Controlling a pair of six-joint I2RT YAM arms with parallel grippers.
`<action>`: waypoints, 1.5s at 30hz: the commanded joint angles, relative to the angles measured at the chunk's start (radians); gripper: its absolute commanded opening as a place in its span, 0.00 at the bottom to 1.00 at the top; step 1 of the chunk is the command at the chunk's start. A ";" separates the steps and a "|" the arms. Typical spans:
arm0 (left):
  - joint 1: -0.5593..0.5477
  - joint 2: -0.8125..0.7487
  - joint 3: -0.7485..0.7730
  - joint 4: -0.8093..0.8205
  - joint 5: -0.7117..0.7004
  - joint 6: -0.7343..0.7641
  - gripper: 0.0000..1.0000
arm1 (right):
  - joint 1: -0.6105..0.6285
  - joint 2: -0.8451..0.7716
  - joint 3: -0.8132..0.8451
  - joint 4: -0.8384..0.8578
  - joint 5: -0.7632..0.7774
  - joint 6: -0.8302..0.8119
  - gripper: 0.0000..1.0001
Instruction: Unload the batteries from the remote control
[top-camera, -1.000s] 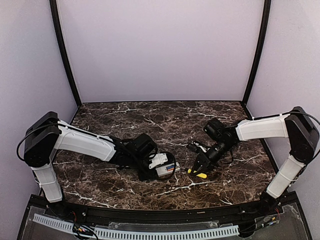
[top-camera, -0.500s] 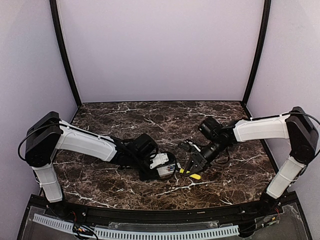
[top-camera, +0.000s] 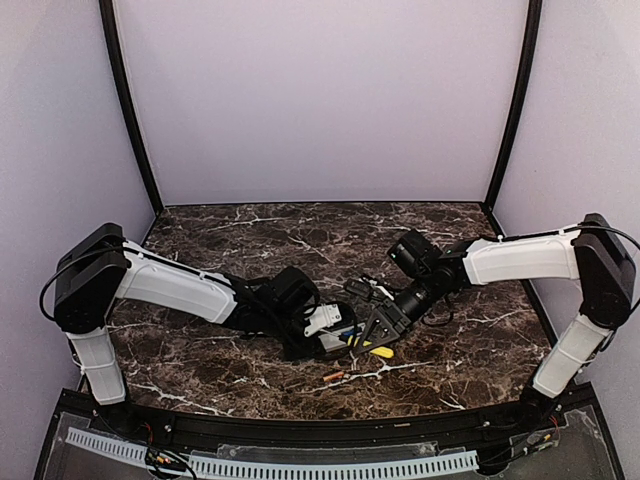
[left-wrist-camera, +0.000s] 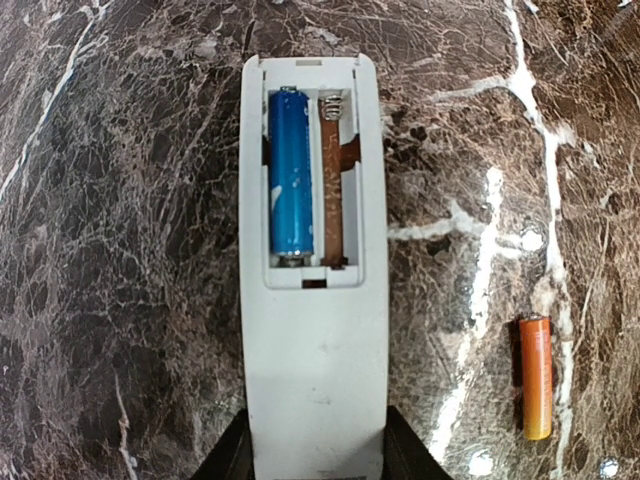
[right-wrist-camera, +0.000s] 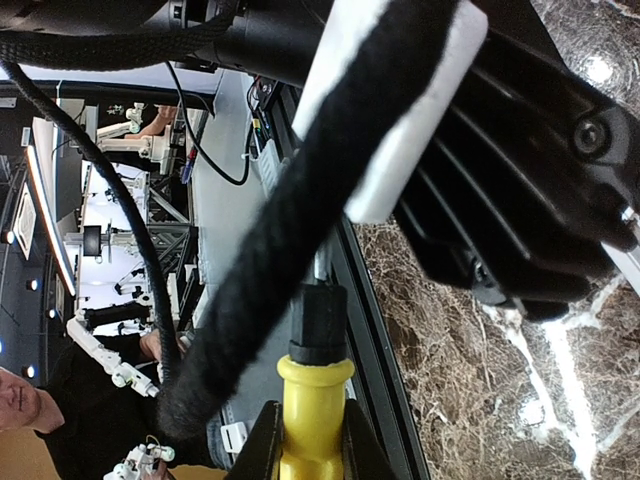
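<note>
My left gripper (left-wrist-camera: 315, 452) is shut on the lower end of the white remote control (left-wrist-camera: 313, 330), back face up, its battery bay uncovered. A blue battery (left-wrist-camera: 291, 172) lies in the bay's left slot; the right slot shows only a bare spring and a copper strip. An orange battery (left-wrist-camera: 535, 377) lies loose on the marble to the remote's right, and shows again as an orange battery (top-camera: 333, 376) in the top view. My right gripper (right-wrist-camera: 310, 445) is shut on the yellow-handled screwdriver (right-wrist-camera: 313, 400). In the top view the right gripper (top-camera: 375, 332) sits right beside the remote (top-camera: 333, 343).
The left arm's black cable (right-wrist-camera: 300, 200) and dark wrist housing (right-wrist-camera: 510, 170) fill the right wrist view just past the screwdriver tip. The table's black front rail (top-camera: 320, 430) runs close below the loose battery. Purple walls close in the back and sides.
My right gripper has moved left with the screwdriver, up to the remote. An orange battery now lies on the table near the front edge, where none showed before. The left arm barely shifted.
</note>
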 joint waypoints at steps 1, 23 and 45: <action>-0.006 0.007 -0.003 -0.007 0.009 -0.005 0.00 | 0.004 -0.010 0.008 0.033 -0.042 -0.052 0.00; 0.023 -0.193 -0.072 0.064 0.019 -0.055 0.22 | -0.040 -0.101 -0.052 -0.059 0.117 -0.049 0.00; 0.033 -0.202 -0.075 -0.011 0.043 0.004 0.51 | -0.094 -0.077 -0.009 -0.085 0.199 -0.032 0.00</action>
